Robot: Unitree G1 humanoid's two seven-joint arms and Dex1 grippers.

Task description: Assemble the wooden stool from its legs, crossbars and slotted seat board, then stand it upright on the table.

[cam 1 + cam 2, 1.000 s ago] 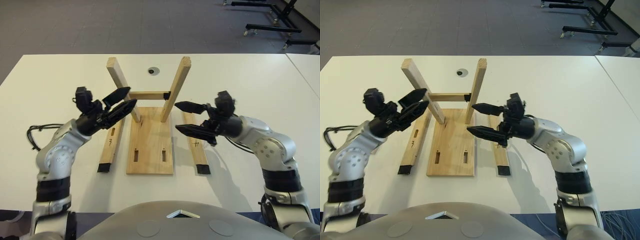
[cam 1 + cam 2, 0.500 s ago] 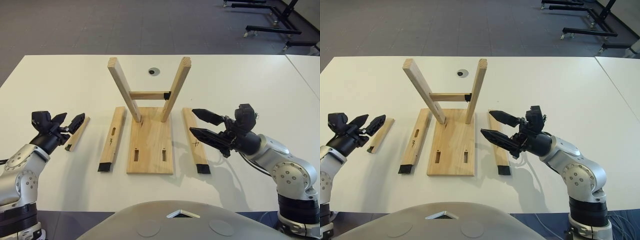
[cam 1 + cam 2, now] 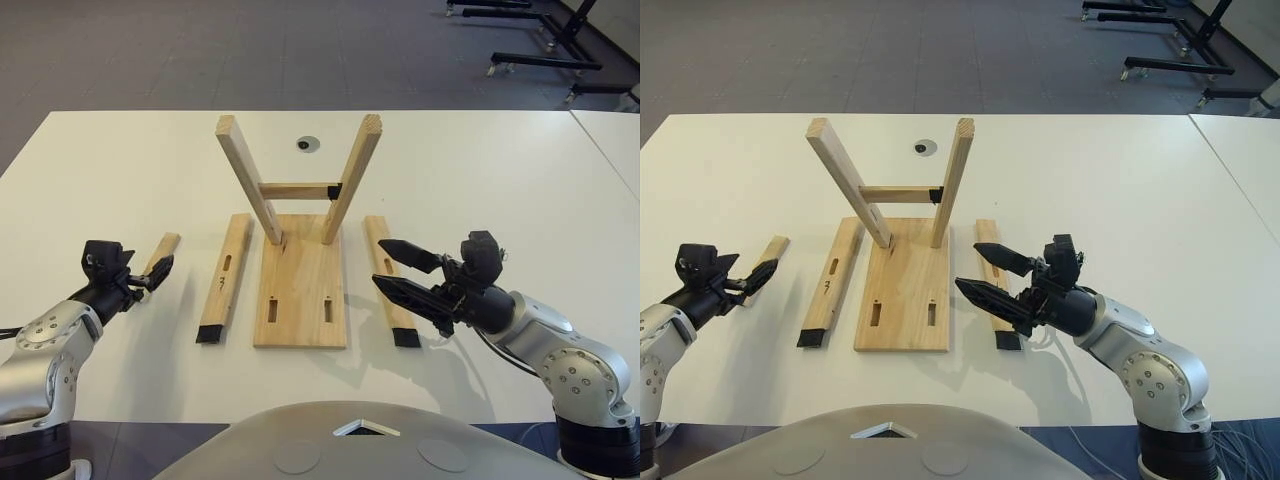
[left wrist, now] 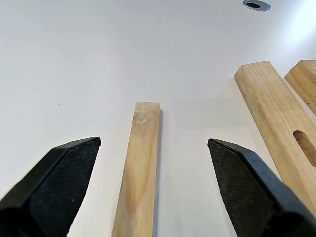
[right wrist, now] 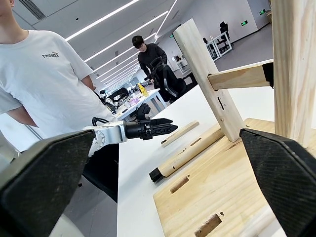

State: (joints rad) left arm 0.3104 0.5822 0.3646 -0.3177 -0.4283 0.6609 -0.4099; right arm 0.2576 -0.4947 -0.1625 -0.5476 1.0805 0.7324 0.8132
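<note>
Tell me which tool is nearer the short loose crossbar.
Left. The left tool straddles the crossbar, open; the right tool hovers beyond the seat board, over the rightmost leg.

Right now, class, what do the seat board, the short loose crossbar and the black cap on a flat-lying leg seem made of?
Seat board: pale, bare-looking wood with visible grain lines, matt.
Loose crossbar: the same light wood, streaky grain, no gloss.
Leg end cap: black and matt, perhaps rubber or plastic; the look leaves it open.
</note>
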